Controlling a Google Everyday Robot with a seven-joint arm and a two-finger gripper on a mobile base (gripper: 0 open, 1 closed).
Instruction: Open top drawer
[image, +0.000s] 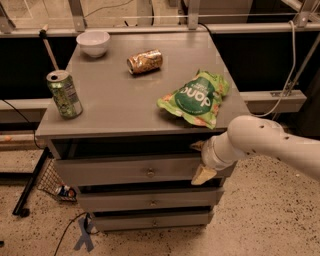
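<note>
In the camera view, a grey desk (115, 105) carried a white bowl (93, 43) at the back left. A green soda can (64, 94) stood upright near the left edge, and a brown can (145, 61) lay on its side behind the middle. A green chip bag (196, 97) sat close to the front right corner.

Under the desktop were three grey drawers. The top drawer (110, 172) sat directly below a dark gap, and its wide front looked shut or nearly so. Its small round metal knob (149, 173) was at the centre. The middle drawer (150, 200) and the bottom drawer (150, 220) lay beneath it, both shut.

The white arm (270, 142) reached in from the right. Its gripper (199, 161) sat at the right end of the top drawer's front, well apart from the knob. The gripper was released, with its jaws spread one above the other and holding nothing. Whether it touched the panel was unclear.

The drawer front looked stiff and flat, offering little purchase except at the knob and the open top edge. The knob was small, smooth and probably slippery, so a centred, firm pinch would be needed, followed by a straight pull outward. The drawer would likely slide with moderate resistance. An off-centre pull at the right end might rack it sideways in its runners
</note>
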